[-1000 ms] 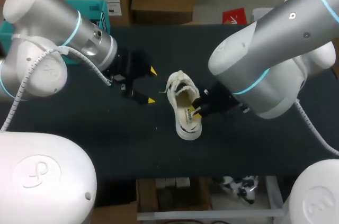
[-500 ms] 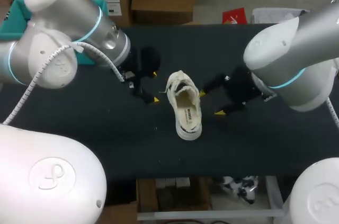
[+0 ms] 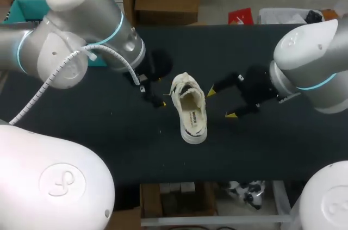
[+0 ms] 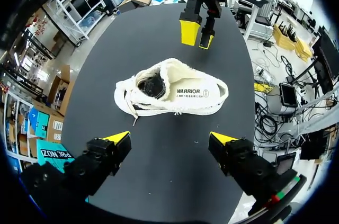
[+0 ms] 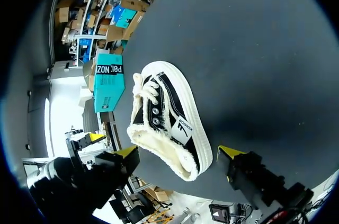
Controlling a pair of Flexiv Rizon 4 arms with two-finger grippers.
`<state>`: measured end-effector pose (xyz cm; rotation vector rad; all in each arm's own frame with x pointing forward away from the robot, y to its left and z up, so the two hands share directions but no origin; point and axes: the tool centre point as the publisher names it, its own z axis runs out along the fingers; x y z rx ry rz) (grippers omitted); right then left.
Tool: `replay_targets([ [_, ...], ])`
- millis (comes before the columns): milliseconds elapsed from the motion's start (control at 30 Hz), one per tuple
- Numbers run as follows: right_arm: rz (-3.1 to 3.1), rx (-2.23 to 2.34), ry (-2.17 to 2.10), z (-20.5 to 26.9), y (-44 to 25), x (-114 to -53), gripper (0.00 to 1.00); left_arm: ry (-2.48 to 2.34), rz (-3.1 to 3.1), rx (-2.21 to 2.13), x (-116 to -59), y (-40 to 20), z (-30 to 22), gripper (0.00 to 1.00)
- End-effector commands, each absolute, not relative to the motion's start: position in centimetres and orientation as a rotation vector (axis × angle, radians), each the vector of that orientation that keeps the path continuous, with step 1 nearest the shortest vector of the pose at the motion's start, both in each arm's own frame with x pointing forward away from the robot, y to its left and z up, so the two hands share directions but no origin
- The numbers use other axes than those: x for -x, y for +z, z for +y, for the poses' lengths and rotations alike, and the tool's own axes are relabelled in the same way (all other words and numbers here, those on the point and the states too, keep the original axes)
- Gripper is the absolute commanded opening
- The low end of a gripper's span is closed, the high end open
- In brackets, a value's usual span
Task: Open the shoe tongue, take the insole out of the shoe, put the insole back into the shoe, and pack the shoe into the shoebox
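Note:
A white low-top shoe [image 3: 190,107] lies in the middle of the black table, its mouth wide and the printed insole [image 3: 194,118] lying flat inside. My left gripper [image 3: 160,92] is open just left of the shoe's laced end, touching nothing. In the left wrist view the shoe [image 4: 172,92] lies ahead of the open left gripper [image 4: 169,139]. My right gripper [image 3: 221,104] is open to the right of the shoe, with nothing in it. From the right wrist the shoe [image 5: 169,121] shows its black-striped side, its heel between that gripper's [image 5: 179,152] spread fingers, untouched.
A teal shoebox [image 5: 109,87] stands at the table's far left, mostly hidden behind my left arm in the head view [image 3: 22,8]. Bare black table [image 3: 244,154] surrounds the shoe in front and to the right.
My right gripper let go at the shoe's heel opening, opened wide and drew back to the right. My left arm turned its gripper almost in place beside the shoe's laced end. The shoe stayed put.

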<state>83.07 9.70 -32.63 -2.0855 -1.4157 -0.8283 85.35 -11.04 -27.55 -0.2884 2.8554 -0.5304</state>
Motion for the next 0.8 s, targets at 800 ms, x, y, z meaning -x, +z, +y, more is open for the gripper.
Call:
replay_targets([
  [800, -1.91, 1.837, -0.731, 7.6, -29.7, -84.5, 1.0, -0.352, 2.885, 0.769, -84.3, -29.5, -11.5, 1.0],
])
